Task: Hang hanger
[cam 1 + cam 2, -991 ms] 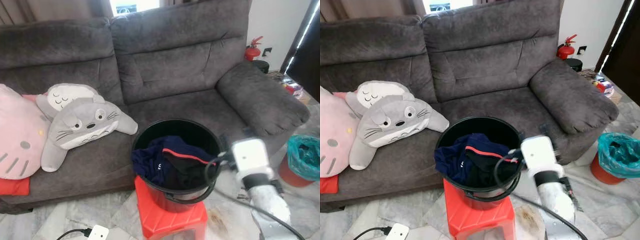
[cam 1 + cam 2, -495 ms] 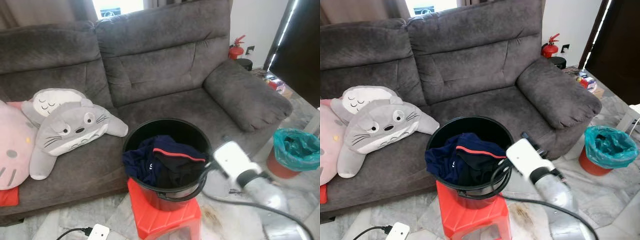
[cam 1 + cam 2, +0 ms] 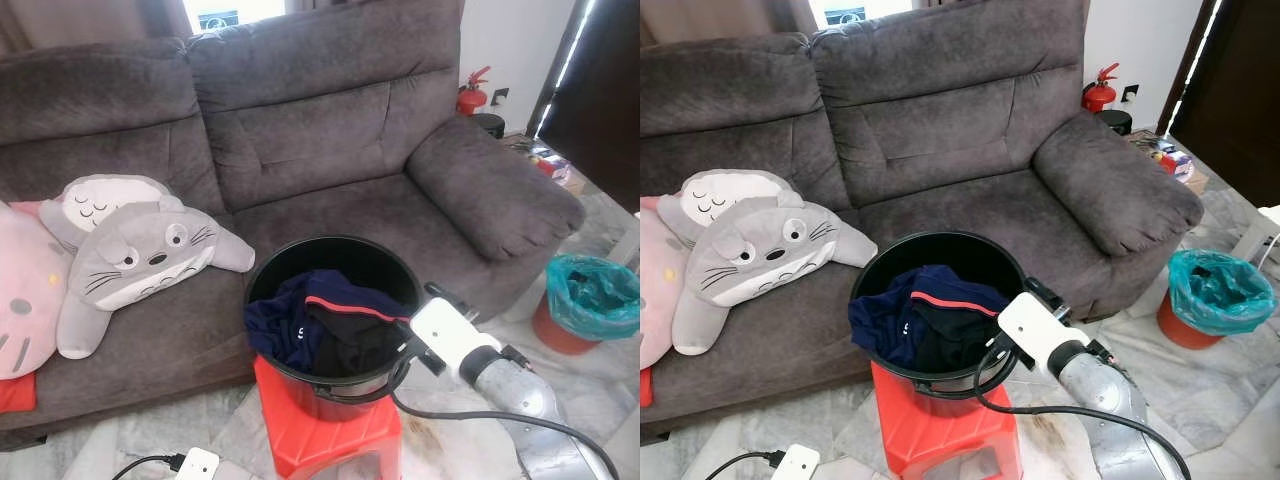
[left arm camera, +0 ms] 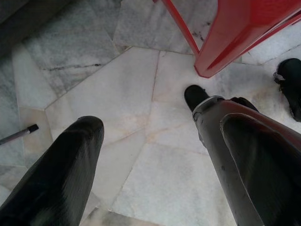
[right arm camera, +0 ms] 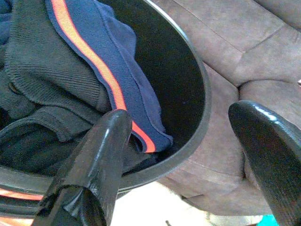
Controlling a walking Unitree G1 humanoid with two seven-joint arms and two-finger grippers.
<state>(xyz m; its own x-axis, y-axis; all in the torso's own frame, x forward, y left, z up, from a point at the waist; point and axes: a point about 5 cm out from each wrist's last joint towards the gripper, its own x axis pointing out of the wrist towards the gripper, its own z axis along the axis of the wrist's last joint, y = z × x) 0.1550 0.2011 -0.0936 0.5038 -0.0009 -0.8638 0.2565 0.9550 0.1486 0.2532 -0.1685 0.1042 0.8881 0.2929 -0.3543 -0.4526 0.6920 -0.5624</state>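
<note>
The right arm has dropped and pushed in toward the bucket since a moment ago, so its white wrist now sits against the near right rim rather than off to the side. On the far left of the grey sofa (image 3: 330, 130) lie a pink plush cushion (image 3: 20, 300) and two grey Totoro plushes (image 3: 140, 250), well apart from the work. The left gripper (image 4: 155, 165) hangs idle over the marble floor (image 4: 117, 94) beside a leg of the red stool (image 4: 235, 37), its fingers spread wide and empty. In the middle the black bucket (image 3: 330, 250) stands on that stool (image 3: 330, 430), likely raised to bring the laundry within reach. It holds a navy garment with an orange stripe (image 5: 94, 70) over dark knitwear. The right gripper (image 5: 188, 155) hovers wide open just above the rim, holding nothing. I can make out no hanger, so it is probably buried in the clothes. At far right stands a red bin with a teal bag (image 3: 590, 310)
</note>
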